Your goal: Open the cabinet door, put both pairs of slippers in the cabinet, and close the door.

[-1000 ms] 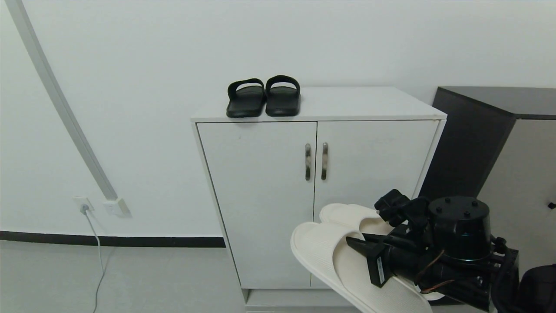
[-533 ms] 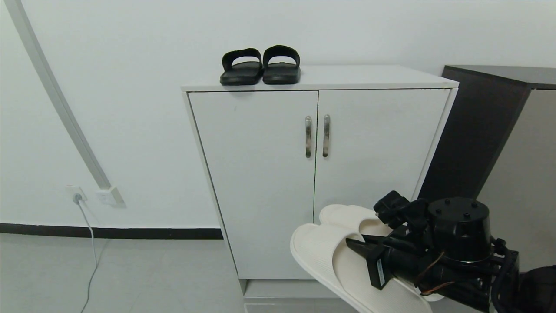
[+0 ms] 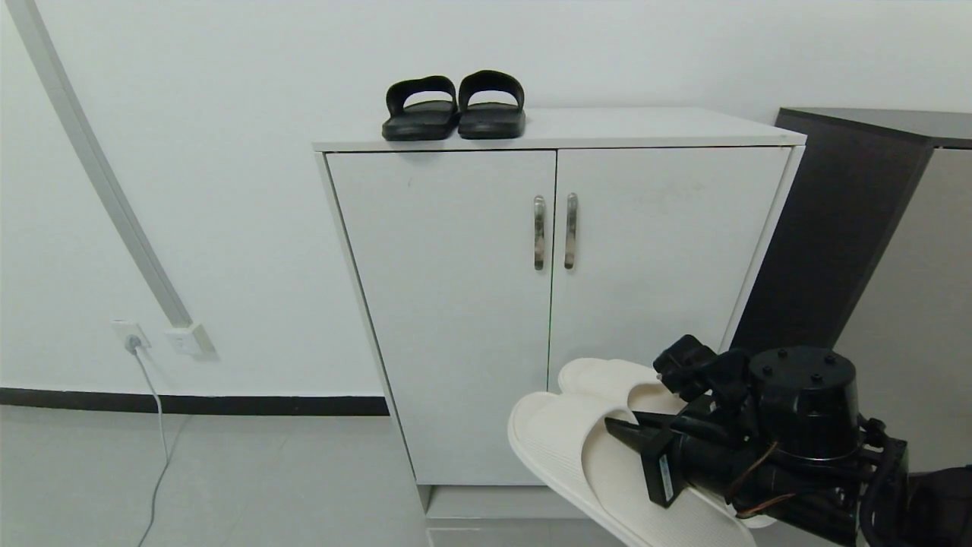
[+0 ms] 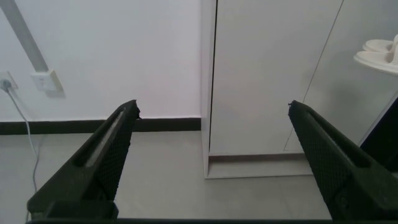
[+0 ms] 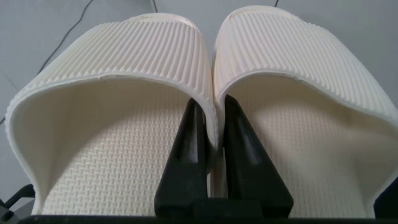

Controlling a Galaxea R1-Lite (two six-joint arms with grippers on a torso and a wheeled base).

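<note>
Nearest, our right gripper [image 5: 213, 143] is clamped on the white slippers [image 3: 566, 444]. Its two fingers pinch the pair's touching inner walls together, low at the right, in front of the cabinet [image 3: 456, 319]. Our left gripper [image 4: 212, 107] hangs with its fingers spread wide and nothing between them, facing the cabinet's lower left corner. Farther off, the cabinet stands against the wall with both doors closed, its handles [image 3: 538, 232] side by side. The black slippers [image 3: 454, 106] sit together on its top, toward the left end.
</note>
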